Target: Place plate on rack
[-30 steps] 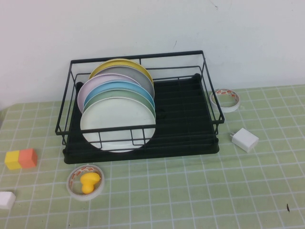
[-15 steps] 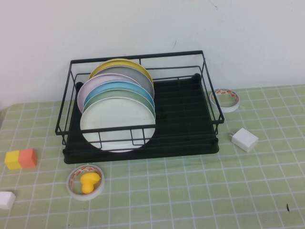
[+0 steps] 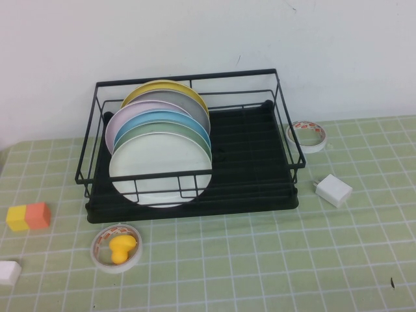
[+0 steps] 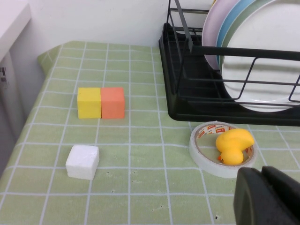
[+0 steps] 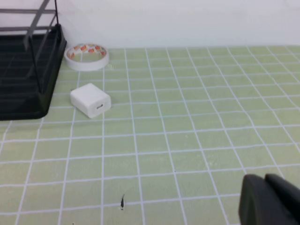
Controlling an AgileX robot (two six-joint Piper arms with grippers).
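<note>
The white plate [image 3: 159, 166] stands on edge at the front of a row of plates inside the black wire rack [image 3: 253, 162]. Behind it stand a mint-green plate [image 3: 197, 134], a light-blue plate [image 3: 174, 117] and several more. The plate [image 4: 267, 47] and the rack [image 4: 187, 93] also show in the left wrist view. My left gripper [image 4: 265, 197] is shut and empty, low over the table in front of the rack's left corner. My right gripper [image 5: 269, 199] is shut and empty over bare cloth, right of the rack [image 5: 23, 93]. Neither gripper shows in the high view.
A tape roll with a yellow duck inside [image 3: 117, 247] lies before the rack. Yellow and orange blocks [image 3: 28, 216] and a white block [image 3: 8, 272] sit at the left. Another tape roll [image 3: 307, 135] and a white charger [image 3: 333, 190] lie right of the rack.
</note>
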